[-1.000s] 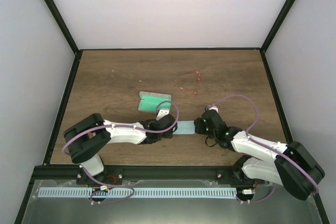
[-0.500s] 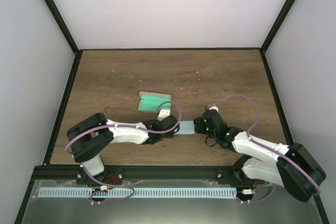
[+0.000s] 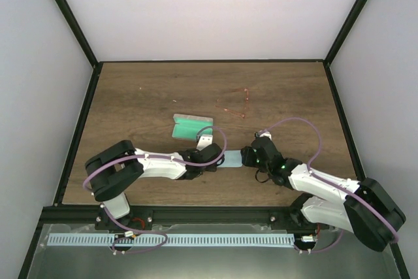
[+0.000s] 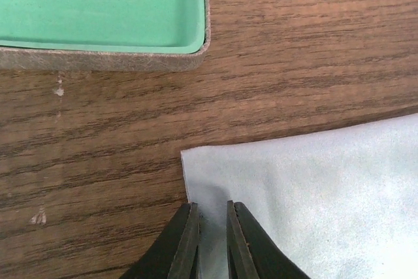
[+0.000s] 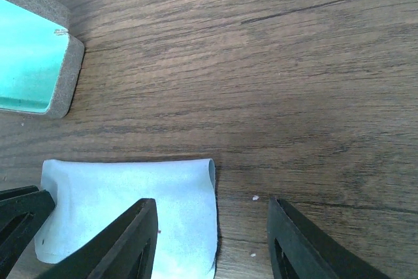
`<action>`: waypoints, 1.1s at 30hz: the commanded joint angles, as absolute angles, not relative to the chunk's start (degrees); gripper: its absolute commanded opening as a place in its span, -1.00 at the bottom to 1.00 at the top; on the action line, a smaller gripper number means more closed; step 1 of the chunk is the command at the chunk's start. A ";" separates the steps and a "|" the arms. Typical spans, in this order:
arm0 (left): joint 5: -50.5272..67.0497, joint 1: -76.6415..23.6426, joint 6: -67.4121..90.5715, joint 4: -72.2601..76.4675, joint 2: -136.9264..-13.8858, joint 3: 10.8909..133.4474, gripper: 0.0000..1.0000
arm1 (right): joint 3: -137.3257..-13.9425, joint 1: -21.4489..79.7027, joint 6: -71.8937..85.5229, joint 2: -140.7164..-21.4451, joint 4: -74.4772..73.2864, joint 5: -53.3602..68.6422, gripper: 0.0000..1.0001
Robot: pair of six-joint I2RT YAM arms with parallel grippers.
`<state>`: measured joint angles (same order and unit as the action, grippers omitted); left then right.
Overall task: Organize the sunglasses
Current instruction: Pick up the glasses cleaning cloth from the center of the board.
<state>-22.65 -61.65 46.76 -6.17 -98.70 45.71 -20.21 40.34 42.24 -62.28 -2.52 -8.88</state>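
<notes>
The sunglasses (image 3: 236, 104), a thin red wire pair, lie on the table beyond both arms, untouched. The grey case with green lining (image 3: 191, 126) lies open left of them; it also shows in the left wrist view (image 4: 98, 4) and the right wrist view (image 5: 26, 57). A pale blue cloth (image 3: 232, 159) lies between the grippers. My left gripper (image 3: 219, 158) (image 4: 212, 208) is nearly closed, closing over the left edge of the cloth (image 4: 313, 187) near its corner. My right gripper (image 3: 247, 157) (image 5: 212, 204) is open, straddling the right edge of the cloth (image 5: 130, 191), which curls up slightly.
The wooden table (image 3: 130, 102) is bounded by a black frame and white walls. The left gripper's dark fingers (image 5: 19, 213) show at the cloth's left end in the right wrist view. A few pale crumbs (image 5: 255, 197) lie on the wood.
The left arm has edged slightly right toward the cloth. The right arm, cloth, case and sunglasses have hardly moved.
</notes>
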 commanded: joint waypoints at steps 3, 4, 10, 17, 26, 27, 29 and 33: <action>-20.14 -61.94 46.76 -8.12 -101.59 45.48 -0.77 | -21.36 40.87 41.98 -61.81 -2.63 -10.44 -0.04; -20.18 -61.92 46.76 -8.09 -101.68 45.44 -0.77 | -21.36 40.87 41.92 -61.87 -2.64 -10.46 -0.04; -20.71 -61.95 46.68 -8.42 -101.66 45.39 -0.89 | -21.29 40.87 41.92 -61.93 -2.55 -10.46 -0.04; -21.76 -61.93 46.67 -8.92 -100.28 45.24 -0.91 | -21.69 41.10 41.59 -63.45 -2.50 -9.92 -0.04; -21.98 -61.92 46.51 -8.81 -99.29 44.99 -0.91 | -24.62 43.22 41.57 -71.51 -3.59 -10.69 -0.04; -22.00 -61.92 46.50 -8.79 -99.17 44.88 -0.91 | -24.76 43.31 41.51 -71.92 -3.46 -10.58 -0.05; -21.96 -62.05 46.42 -8.77 -98.93 44.84 -0.91 | -24.97 43.41 41.33 -72.53 -3.19 -10.38 -0.08; -21.90 -62.05 46.41 -8.61 -98.79 44.87 -0.91 | -25.13 43.42 40.84 -72.95 -2.36 -9.32 -0.18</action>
